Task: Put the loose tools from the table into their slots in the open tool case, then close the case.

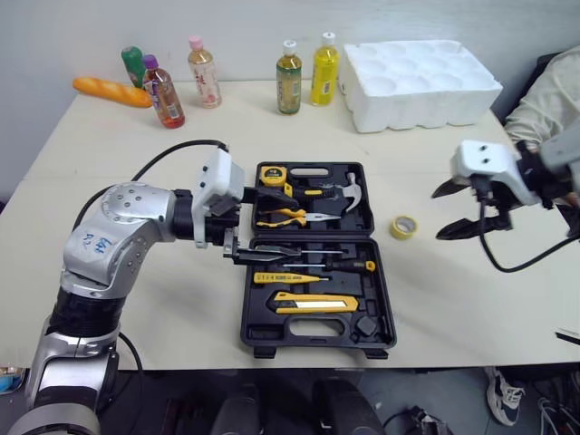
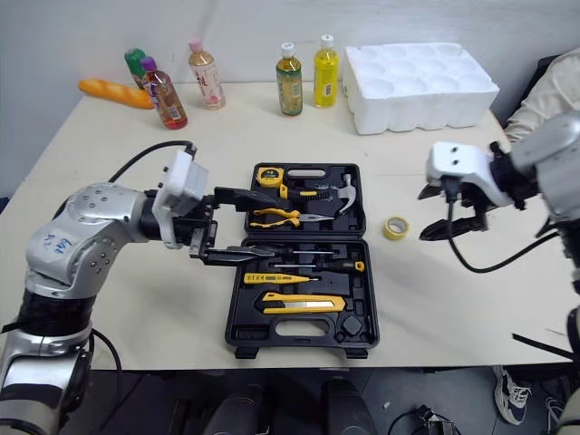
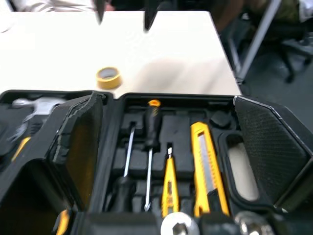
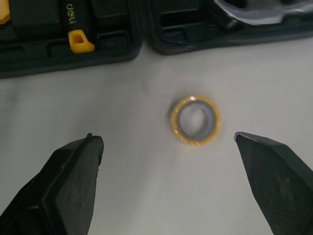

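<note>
Beige table w/ bottles, grey wall behind

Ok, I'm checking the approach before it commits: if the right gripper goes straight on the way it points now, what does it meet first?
Most likely the yellow tape roll, lying on the table ahead of the right gripper, between its open fingers. Depth is unclear.

The black tool case in front of me lies open flat near the counter's front edge. The yellow tape roll lies flat just beside it, toward the counter's right edge.
</note>
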You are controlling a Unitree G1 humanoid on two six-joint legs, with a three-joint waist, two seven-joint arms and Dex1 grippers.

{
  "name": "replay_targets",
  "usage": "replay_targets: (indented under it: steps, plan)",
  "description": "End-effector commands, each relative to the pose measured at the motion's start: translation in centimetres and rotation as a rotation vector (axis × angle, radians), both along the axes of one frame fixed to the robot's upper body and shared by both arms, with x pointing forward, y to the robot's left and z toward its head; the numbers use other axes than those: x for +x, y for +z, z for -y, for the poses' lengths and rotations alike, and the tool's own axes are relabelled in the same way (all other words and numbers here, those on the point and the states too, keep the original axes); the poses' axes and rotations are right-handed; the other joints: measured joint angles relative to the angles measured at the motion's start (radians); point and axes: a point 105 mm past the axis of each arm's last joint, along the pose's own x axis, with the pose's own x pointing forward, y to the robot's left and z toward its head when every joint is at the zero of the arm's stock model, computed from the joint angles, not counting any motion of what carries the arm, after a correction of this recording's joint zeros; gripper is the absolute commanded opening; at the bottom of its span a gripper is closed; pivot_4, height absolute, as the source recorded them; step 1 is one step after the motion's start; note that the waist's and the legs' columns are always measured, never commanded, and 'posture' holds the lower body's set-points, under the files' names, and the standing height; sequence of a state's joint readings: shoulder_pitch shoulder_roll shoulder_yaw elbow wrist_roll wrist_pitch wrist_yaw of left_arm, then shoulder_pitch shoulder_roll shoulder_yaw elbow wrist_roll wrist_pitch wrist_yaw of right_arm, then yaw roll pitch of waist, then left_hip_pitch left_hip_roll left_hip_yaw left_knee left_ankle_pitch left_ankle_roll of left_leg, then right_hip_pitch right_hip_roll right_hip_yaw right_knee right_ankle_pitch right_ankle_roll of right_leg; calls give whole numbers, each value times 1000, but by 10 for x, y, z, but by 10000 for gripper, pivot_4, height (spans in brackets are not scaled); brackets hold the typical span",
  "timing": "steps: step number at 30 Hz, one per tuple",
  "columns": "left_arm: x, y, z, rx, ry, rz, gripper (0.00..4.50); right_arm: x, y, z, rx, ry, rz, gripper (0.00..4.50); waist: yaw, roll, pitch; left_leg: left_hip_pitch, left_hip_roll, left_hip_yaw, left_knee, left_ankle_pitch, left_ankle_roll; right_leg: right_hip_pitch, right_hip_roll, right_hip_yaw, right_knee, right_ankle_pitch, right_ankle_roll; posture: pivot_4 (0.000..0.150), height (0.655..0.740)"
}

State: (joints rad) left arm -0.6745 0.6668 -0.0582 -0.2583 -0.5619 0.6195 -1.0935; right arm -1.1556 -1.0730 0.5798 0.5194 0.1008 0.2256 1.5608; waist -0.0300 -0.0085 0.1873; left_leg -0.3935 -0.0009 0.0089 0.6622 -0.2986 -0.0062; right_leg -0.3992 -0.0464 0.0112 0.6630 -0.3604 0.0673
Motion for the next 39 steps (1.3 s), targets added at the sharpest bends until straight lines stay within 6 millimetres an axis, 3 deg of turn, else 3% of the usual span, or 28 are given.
replay_targets:
  steps: [1,6,23,26,33,39]
  plan:
    - [-2,7,1,-12,-8,44,44782,2,1,2,-81,45,-35,45000,2,0,0,-3,0,0,2,0,0,-2,0,0,1,0,0,1500,7400]
    - [2,5,4,-19,14,66,44782,10,-16,3,-198,89,-76,45000,2,0,0,-4,0,0,4,0,0,-3,0,0,2,0,0,1500,7400]
    - [4,6,18,-39,-17,81,44782,35,-58,-13,-180,48,-99,45000,-2,0,0,-4,0,-1,6,0,0,-3,0,-1,10,0,0,1500,7400]
    - [4,4,20,-42,-23,75,45000,37,-62,-9,-198,52,-76,36582,0,0,0,-4,0,-1,6,0,0,-3,0,-1,10,0,0,1500,7400]
    - [2,4,21,-53,-34,70,45000,35,-52,-8,-170,93,-27,797,-1,0,0,-4,0,-1,6,0,0,-3,0,-1,10,0,0,1500,7400]
    - [-6,-5,18,-9,-76,47,45000,12,-30,-14,-100,222,55,283,0,0,0,-4,0,-1,6,0,0,-3,0,-1,10,0,0,1500,7400]
